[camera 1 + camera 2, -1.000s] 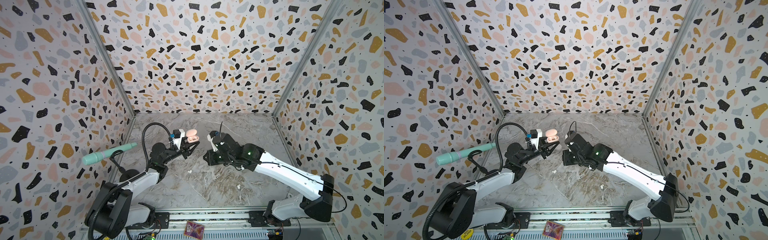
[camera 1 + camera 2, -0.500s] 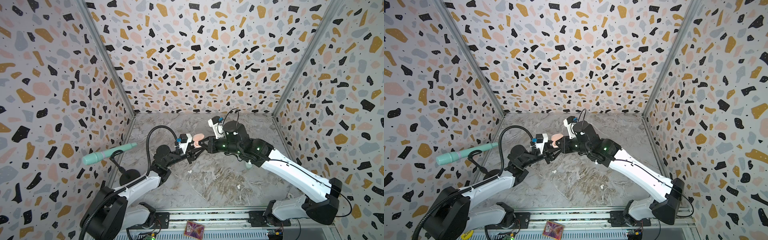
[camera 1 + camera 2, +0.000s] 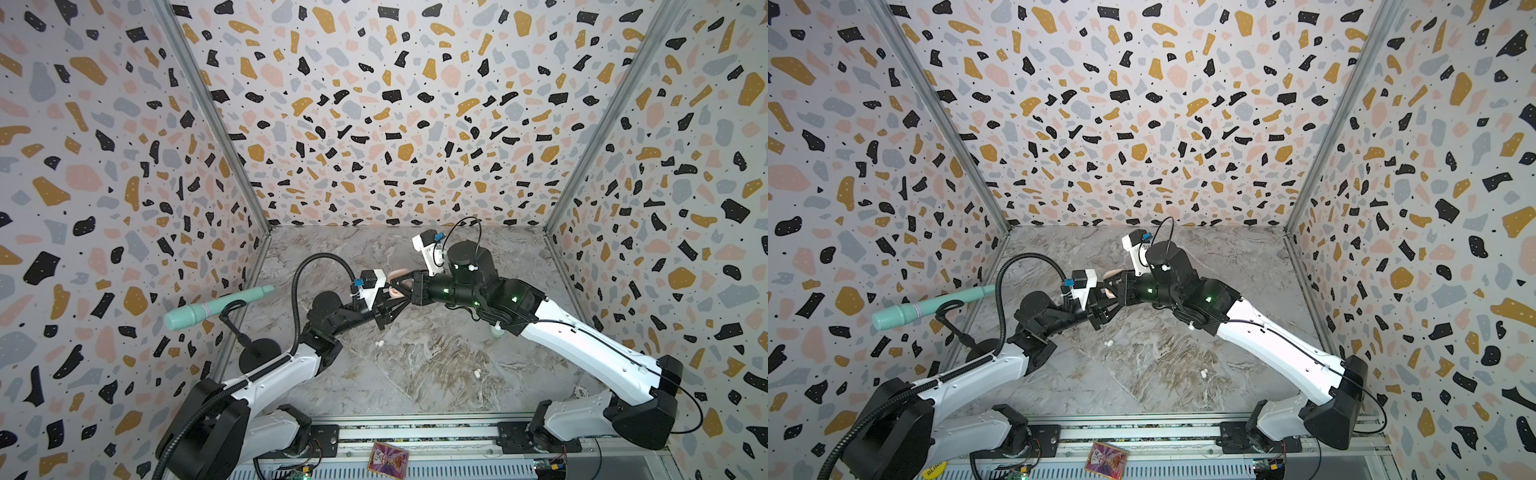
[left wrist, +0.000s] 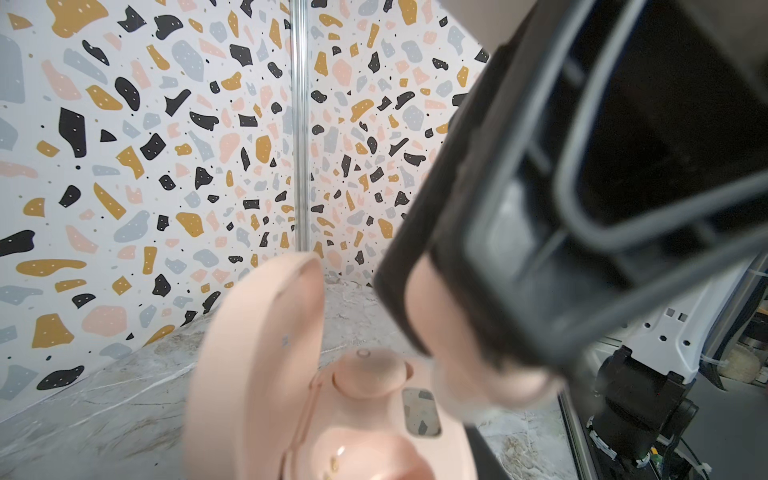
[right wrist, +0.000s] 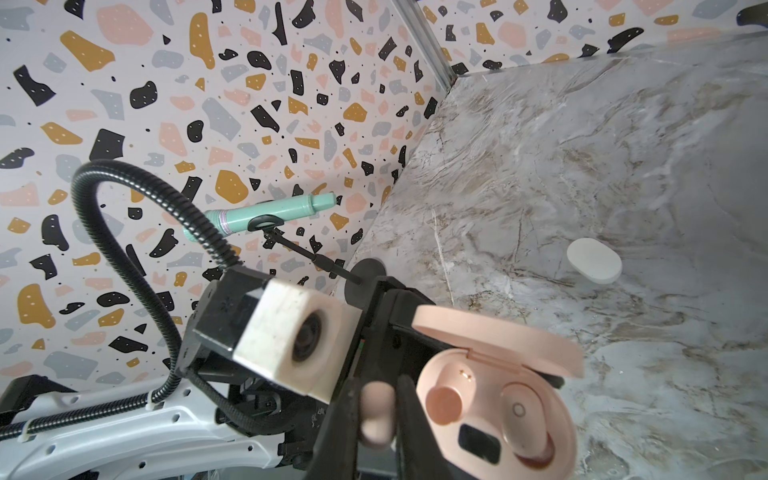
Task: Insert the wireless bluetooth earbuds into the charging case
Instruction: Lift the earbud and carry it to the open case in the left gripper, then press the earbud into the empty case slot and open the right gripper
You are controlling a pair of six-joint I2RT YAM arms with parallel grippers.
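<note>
So, one pink earbud [image 5: 444, 405] looks seated in the open case [image 5: 498, 337] my left tool [image 3: 392, 296] clamps, while my right tool [image 5: 376, 417] pinches the second earbud [image 5: 376, 397] just beside it, its well apparently unfilled.

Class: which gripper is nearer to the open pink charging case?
Left. The left gripper is shut on the pink charging case; the right gripper, pinching a pink earbud, hovers close beside it.
</note>
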